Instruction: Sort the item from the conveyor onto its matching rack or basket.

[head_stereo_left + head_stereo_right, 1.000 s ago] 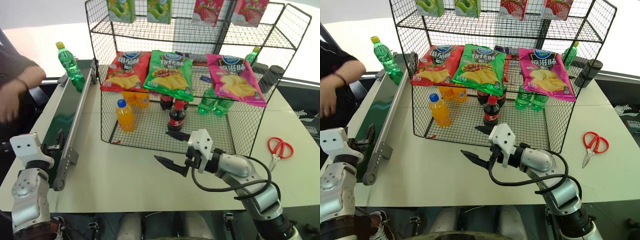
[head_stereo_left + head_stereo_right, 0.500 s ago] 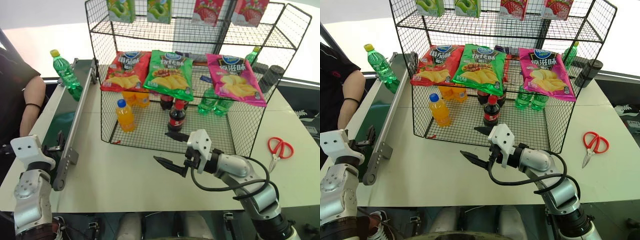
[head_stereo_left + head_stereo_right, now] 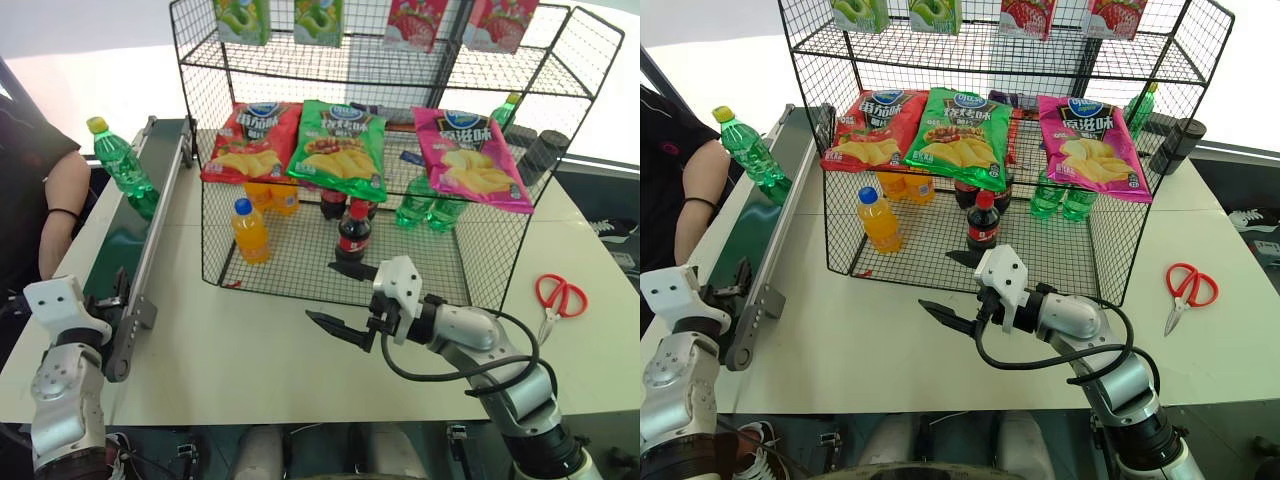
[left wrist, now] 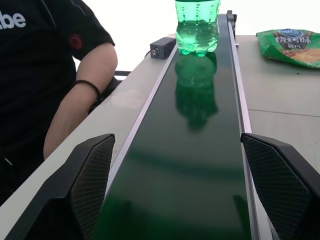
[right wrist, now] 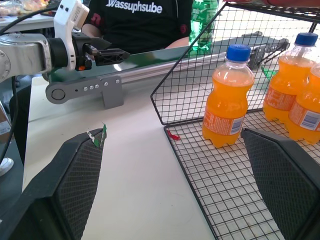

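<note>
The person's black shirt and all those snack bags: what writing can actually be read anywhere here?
"Wassuphsube": white letters on the person's black shirt.
"be": tail of the same print, in the left wrist view.
Chip bags on the wire rack: print too small to read.
Bottle labels: too blurred to read.

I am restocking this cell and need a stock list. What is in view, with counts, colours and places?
Soda bottle: one, clear green, yellow cap, upright on the conveyor's far end.
Conveyor: one, dark green belt, grey rails, on the table's left.
Rack: one, black wire mesh, centre of the table.
Chip bags: three, red, green, pink, hung on the rack's front.
Orange drink bottles: three, on the rack's bottom tier.
Cola bottles: at least two, dark, bottom tier.
Scissors: one pair, red handles, on the table at right.
Person's arm: one, black sleeve, beside the conveyor.
Left gripper: open, over the belt's near end.
Right gripper: open, before the rack.
</note>
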Controlling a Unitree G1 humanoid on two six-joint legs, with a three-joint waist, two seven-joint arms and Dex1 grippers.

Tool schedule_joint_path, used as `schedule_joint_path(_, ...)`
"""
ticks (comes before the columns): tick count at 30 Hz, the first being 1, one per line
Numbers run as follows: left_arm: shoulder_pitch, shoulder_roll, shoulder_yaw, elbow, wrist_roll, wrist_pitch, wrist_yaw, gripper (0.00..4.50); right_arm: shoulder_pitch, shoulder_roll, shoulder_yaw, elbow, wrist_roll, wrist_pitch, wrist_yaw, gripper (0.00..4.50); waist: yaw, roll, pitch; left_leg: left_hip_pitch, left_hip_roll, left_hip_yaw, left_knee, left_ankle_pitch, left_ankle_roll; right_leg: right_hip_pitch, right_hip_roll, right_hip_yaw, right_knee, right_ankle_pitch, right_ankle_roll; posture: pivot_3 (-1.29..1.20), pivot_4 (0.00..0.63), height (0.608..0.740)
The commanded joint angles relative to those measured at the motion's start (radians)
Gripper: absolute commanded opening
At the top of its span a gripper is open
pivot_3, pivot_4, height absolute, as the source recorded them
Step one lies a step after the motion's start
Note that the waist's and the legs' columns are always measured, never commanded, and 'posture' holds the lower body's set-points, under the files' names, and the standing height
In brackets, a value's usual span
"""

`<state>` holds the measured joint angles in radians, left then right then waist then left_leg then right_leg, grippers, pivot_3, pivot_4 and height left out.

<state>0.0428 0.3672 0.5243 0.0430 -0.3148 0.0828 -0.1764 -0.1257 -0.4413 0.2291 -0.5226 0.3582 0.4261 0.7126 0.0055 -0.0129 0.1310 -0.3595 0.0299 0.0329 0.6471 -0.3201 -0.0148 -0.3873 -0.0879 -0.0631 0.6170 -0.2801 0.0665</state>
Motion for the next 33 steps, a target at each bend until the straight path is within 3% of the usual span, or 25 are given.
schedule_joint_path(1,-0.010,0.002,0.007,-0.003,-0.003,-0.031,-0.004,4.29,-0.015,0.004,-0.002,-0.024,0.010,-0.013,0.004,4.50,0.000,0.000,0.000,0.000,0.000,0.000,0.000,0.000,0.000,0.000,0.000,0.000,0.000,0.000,0.000,0.00,0.150,0.740)
schedule_joint_path(33,-0.035,0.003,0.017,0.003,-0.019,-0.081,0.004,4.29,-0.014,0.015,0.000,-0.020,0.017,-0.019,0.020,4.50,-0.001,0.000,0.000,0.000,0.000,0.000,-0.001,0.000,0.000,-0.001,0.000,0.000,-0.001,0.000,0.000,0.00,0.150,0.740)
